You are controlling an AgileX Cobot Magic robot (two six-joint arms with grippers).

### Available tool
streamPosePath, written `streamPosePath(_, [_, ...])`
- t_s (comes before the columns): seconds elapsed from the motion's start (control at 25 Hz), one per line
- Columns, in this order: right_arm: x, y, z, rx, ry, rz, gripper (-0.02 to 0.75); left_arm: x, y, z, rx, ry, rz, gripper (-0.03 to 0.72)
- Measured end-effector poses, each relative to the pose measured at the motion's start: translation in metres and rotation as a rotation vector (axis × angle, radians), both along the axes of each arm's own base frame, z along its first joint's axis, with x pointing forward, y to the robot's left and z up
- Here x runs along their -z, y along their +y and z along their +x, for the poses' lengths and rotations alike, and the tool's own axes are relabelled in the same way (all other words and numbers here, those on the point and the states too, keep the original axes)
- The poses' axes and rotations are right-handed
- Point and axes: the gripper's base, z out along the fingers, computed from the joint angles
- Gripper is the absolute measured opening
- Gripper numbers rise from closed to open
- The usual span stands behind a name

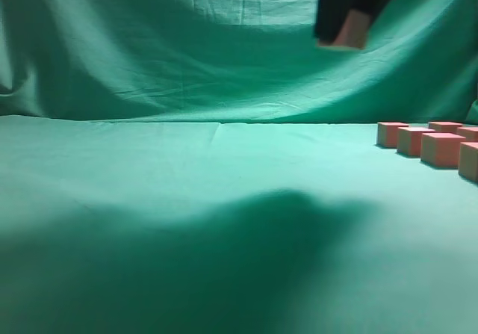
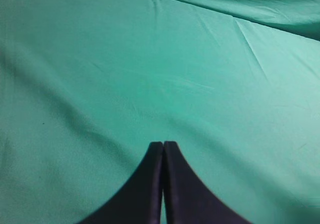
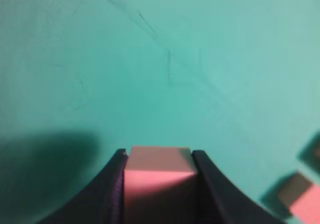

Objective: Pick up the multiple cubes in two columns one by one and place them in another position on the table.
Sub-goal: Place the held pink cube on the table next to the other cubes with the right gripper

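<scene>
We're in a staged test setup, not a home: creased green cloth covers the counter (image 1: 187, 199), and behind the counter hangs a draped green backdrop (image 1: 164, 42) filling the whole view.

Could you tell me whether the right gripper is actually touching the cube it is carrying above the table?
Touching. In the right wrist view the right gripper has both black fingers pressed flush against the sides of the cube, with no gap visible.
</scene>
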Motion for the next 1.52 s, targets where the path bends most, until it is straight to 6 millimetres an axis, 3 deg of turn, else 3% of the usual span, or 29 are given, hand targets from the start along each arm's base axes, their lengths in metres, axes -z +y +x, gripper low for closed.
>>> streamPosePath(0.2, [0.025,0.039,0.022,-0.087,-0.001,-0.054,0.273,0.0,0.0,0.0,0.0,0.0,0.0,0.0])
streamPosePath(0.48, [0.067,0.059,0.052,-0.107,0.032,-0.098,0.273,0.0,0.0,0.0,0.0,0.0,0.0,0.0])
streamPosePath(0.76, [0.087,0.06,0.063,-0.114,0.032,-0.145,0.273,0.0,0.0,0.0,0.0,0.0,0.0,0.0])
streamPosePath(1.08, [0.088,0.058,0.065,-0.089,0.023,-0.178,0.273,0.0,0.0,0.0,0.0,0.0,0.0,0.0])
streamPosePath(1.28, [0.103,0.059,0.066,-0.09,0.062,-0.194,0.273,0.0,0.0,0.0,0.0,0.0,0.0,0.0])
streamPosePath(1.52, [0.105,0.059,0.066,-0.09,0.069,-0.196,0.273,0.0,0.0,0.0,0.0,0.0,0.0,0.0])
